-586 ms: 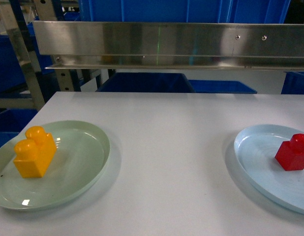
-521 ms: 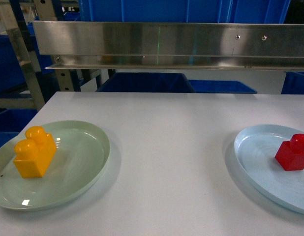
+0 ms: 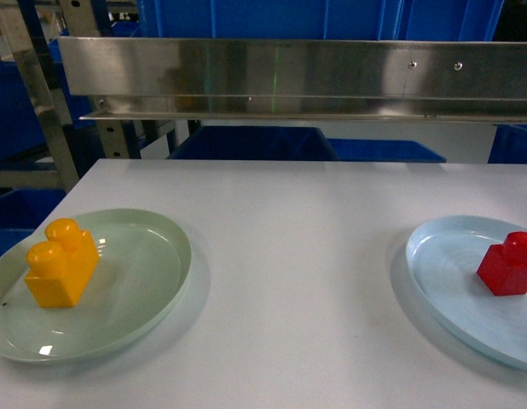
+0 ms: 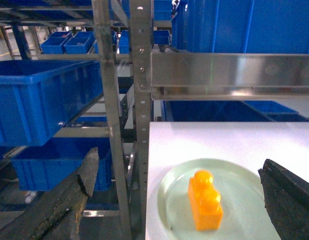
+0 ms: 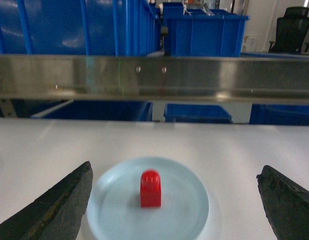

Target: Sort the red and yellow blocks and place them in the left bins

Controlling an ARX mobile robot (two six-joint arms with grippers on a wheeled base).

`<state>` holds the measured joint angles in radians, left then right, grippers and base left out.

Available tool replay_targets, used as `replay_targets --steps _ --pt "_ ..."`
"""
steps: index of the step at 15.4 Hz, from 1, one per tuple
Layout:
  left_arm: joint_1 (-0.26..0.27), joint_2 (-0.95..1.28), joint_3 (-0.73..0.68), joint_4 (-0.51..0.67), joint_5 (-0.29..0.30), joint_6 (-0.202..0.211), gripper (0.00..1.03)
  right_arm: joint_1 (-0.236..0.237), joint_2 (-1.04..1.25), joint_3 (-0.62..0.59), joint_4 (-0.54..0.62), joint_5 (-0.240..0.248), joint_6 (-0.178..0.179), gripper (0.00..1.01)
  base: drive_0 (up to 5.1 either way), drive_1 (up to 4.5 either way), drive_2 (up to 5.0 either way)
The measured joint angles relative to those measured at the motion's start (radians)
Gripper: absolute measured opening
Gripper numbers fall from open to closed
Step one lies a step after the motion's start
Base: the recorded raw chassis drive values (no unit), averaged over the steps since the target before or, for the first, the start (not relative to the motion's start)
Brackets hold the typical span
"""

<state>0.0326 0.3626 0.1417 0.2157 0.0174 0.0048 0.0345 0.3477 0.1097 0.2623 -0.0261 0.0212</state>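
Yellow block (image 3: 60, 274): rests on the green plate (image 3: 148, 294), left side of the desk (image 3: 298, 256).
Red block (image 3: 507, 264): stands on the blue plate (image 3: 447, 281), right side.
Left pincer (image 4: 177, 200): spread wide, holding nothing.
Right pincer (image 5: 177, 202): spread wide, holding nothing.
Progress: judged not started; neither block grasped, both remain to be binned.

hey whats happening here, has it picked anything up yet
Nothing is picked up yet. The yellow block sits on the green plate at the table's left, the red block on the blue plate at its right. The left gripper and right gripper are open, each facing its own block, touching neither.
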Motion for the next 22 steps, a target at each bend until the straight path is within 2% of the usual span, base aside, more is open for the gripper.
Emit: replay_targets --steps 3,5,6,7,8,9,12,13,15,16,18,20,22 --pt "-0.004 0.15 0.093 0.031 0.031 -0.005 0.98 -0.015 0.17 0.085 0.114 0.0 0.016 0.98 0.0 0.0 0.0" --pt "-0.004 0.304 0.193 0.049 0.062 -0.011 0.98 -0.015 0.348 0.187 0.228 -0.006 0.024 0.98 0.0 0.0 0.0" --pt "-0.005 0.528 0.333 0.034 0.098 -0.021 0.98 0.005 0.598 0.351 0.293 -0.023 0.035 0.98 0.0 0.0 0.0" --pt "-0.011 0.905 0.553 -0.003 0.113 -0.041 0.98 0.03 1.014 0.573 0.275 -0.063 0.03 0.98 0.0 0.0 0.0" --pt "-0.002 1.084 0.525 0.168 0.044 -0.024 0.98 0.013 1.301 0.589 0.28 -0.056 0.027 0.98 0.0 0.0 0.0" --pt "-0.005 1.005 0.548 0.207 0.052 -0.023 0.98 0.007 1.253 0.605 0.312 -0.058 0.027 0.98 0.0 0.0 0.0" --pt "-0.005 1.025 0.536 0.19 0.053 -0.023 0.98 0.006 1.262 0.605 0.3 -0.056 0.027 0.98 0.0 0.0 0.0" --pt "-0.005 1.025 0.536 0.195 0.053 -0.023 0.98 0.012 1.273 0.596 0.343 -0.048 0.02 0.98 0.0 0.0 0.0" --pt "-0.005 1.024 0.536 0.195 0.053 -0.024 0.98 0.014 1.299 0.558 0.387 -0.013 -0.015 0.98 0.0 0.0 0.0" --pt "-0.005 1.024 0.536 0.195 0.053 -0.023 0.98 0.024 1.328 0.556 0.446 0.044 -0.062 0.98 0.0 0.0 0.0" --pt "-0.005 1.024 0.536 0.195 0.053 -0.023 0.98 0.024 1.376 0.572 0.414 0.03 -0.086 0.98 0.0 0.0 0.0" --pt "-0.005 1.024 0.536 0.195 0.053 -0.023 0.98 0.026 1.413 0.573 0.355 -0.029 -0.085 0.98 0.0 0.0 0.0" --pt "-0.005 1.024 0.536 0.195 0.053 -0.023 0.98 0.039 1.413 0.576 0.352 -0.042 -0.084 0.98 0.0 0.0 0.0"
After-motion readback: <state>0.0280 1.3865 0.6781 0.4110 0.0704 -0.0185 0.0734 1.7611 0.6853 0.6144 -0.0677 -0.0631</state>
